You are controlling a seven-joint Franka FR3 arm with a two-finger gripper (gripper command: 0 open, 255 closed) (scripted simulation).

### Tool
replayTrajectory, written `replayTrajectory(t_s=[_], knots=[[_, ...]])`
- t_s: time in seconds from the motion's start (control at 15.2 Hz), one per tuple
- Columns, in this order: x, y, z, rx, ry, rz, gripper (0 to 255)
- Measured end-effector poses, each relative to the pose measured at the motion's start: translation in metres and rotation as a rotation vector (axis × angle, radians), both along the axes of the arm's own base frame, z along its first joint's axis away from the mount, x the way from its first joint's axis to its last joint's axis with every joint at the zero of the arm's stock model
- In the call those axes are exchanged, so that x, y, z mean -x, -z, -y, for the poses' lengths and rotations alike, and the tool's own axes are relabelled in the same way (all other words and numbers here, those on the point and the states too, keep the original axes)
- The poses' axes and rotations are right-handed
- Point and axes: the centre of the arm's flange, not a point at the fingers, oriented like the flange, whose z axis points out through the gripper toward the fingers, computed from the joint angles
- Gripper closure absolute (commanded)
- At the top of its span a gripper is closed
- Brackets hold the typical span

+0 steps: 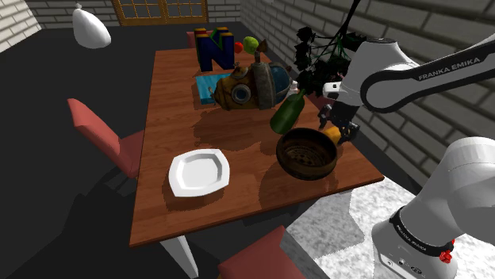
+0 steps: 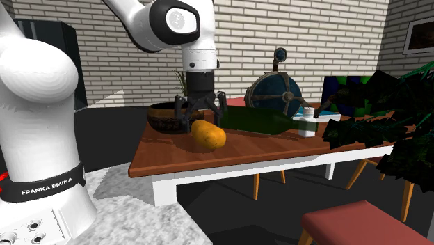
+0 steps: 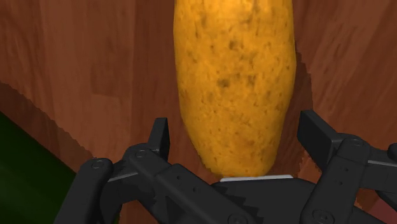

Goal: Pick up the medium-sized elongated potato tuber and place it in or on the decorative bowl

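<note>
An orange-yellow, elongated potato point(image 3: 235, 83) lies on the wooden table point(image 1: 170, 95), near the table's edge on the stand's side. My black gripper point(image 3: 238, 137) hangs straight down over it, open. One fingertip point(image 3: 160, 135) stands on each side of the potato's near end, with a small gap on both sides. In the second exterior view the gripper point(image 2: 200, 111) sits just above the potato point(image 2: 209, 134). A dark brown round bowl point(image 1: 307, 153) stands right beside it, also seen behind the gripper point(image 2: 165, 116). In the shoulder view the gripper point(image 1: 337, 127) hides most of the potato point(image 1: 334, 136).
A dark green bottle point(image 1: 287, 113) lies on its side close to the bowl and potato. Further along are a round brass helmet-like object point(image 1: 250, 85) and a blue N-shaped block point(image 1: 214, 49); a white plate is at the table's near end in the shoulder view. Red chairs point(image 1: 99, 131) flank the table.
</note>
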Motion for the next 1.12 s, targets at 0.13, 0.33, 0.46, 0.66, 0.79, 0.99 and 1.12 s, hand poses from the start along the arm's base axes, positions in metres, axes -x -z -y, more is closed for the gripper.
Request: replayTrajectory(t_s=[0.13,0.33,0.46,0.66,0.79,0.99,1.12], knots=[[-0.0005,0.0054,-0.0008,0.000,0.000,0.001,0],[-0.0005,0.0065,-0.0010,0.000,0.000,0.001,0],[-0.0005,0.0067,-0.0010,0.000,0.000,0.001,0],[-0.0006,0.0065,-0.0011,0.000,-0.001,0.002,255],[-0.0005,0.0066,-0.0011,0.000,-0.001,0.001,255],[-0.0005,0.0066,-0.0012,0.000,-0.001,0.001,255],[-0.0005,0.0066,-0.0012,0.000,-0.001,0.001,255]])
